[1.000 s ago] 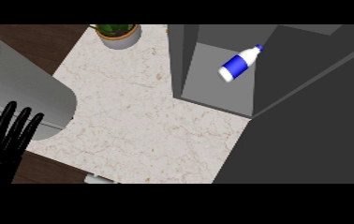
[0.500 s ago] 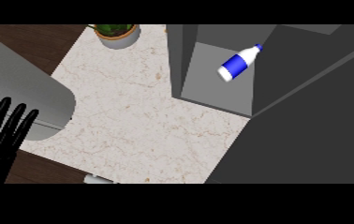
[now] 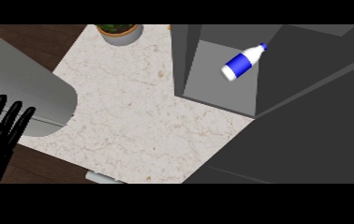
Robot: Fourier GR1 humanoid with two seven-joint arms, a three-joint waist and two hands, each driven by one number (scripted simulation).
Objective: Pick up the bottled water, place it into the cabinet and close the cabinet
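Now | bottled water [image 3: 242, 63] inside cabinet [image 3: 207, 80] | left hand [image 3: 11, 124] well apart, left edge, spread wide

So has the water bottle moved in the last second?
No. The bottle lies tilted at the same spot inside the cabinet as before.

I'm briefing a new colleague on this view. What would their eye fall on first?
The blue and white bottled water stands out most, lying tilted inside the open grey cabinet at the upper right. Next comes the pale marbled counter in the middle, with a potted plant at its far edge. The black left hand rests open at the view's left edge, fingers up.
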